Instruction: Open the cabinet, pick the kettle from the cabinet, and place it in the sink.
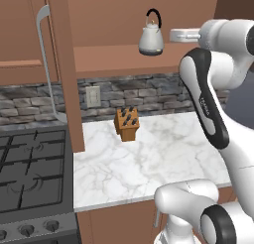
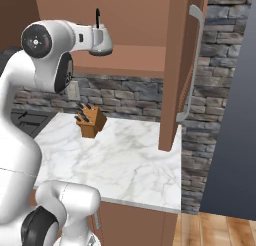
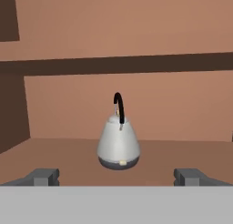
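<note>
The cabinet (image 1: 67, 74) stands open. The kettle (image 3: 118, 145) sits upright on its bottom shelf at the centre of the hand view, its spout hard to make out. The gripper (image 3: 118, 175) faces it with jaws spread wide, holding nothing. In the right base view the arm hides only part of the kettle.

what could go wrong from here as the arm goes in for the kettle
The open gripper faces the kettle, whose cone-shaped body narrows upward; a grip taken too high might slip off. The kettle sits on the bottom shelf of the open cabinet, so lifting could knock its thin black handle against the shelf above. The open doors flank the way out.
</note>
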{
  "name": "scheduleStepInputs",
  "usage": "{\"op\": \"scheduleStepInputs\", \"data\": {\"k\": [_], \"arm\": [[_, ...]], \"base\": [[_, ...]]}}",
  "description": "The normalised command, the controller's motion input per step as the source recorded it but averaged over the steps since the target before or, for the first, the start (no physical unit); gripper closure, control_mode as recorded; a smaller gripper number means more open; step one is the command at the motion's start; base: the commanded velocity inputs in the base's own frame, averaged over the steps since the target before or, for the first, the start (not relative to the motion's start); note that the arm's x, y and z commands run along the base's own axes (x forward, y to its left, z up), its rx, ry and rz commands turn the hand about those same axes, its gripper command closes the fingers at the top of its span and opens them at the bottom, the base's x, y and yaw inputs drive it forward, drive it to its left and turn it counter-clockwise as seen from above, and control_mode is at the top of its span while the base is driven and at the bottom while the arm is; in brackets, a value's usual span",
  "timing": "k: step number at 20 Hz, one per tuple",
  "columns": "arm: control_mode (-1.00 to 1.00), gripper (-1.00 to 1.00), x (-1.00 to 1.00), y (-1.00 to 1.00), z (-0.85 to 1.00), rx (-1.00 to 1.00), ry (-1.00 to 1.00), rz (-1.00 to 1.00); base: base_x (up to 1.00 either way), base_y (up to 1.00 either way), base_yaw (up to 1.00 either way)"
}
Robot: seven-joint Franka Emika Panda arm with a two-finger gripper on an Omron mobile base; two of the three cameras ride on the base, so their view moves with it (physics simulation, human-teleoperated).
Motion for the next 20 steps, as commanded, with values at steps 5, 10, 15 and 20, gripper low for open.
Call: {"op": "scheduleStepInputs", "data": {"k": [5,10,15,20], "arm": [[-1.0,-1.0,0.11,-0.01,0.05,-0.04,-0.03,0.0],[-1.0,-1.0,0.14,0.0,0.03,-0.02,0.0,0.0],[-1.0,-1.0,0.17,0.0,0.05,0.0,0.0,0.0],[-1.0,-1.0,0.19,0.01,0.0,0.0,0.0,0.0]], "base": [[0.0,0.0,0.0],[0.0,0.0,0.0],[0.0,0.0,0.0],[0.0,0.0,0.0]]}}
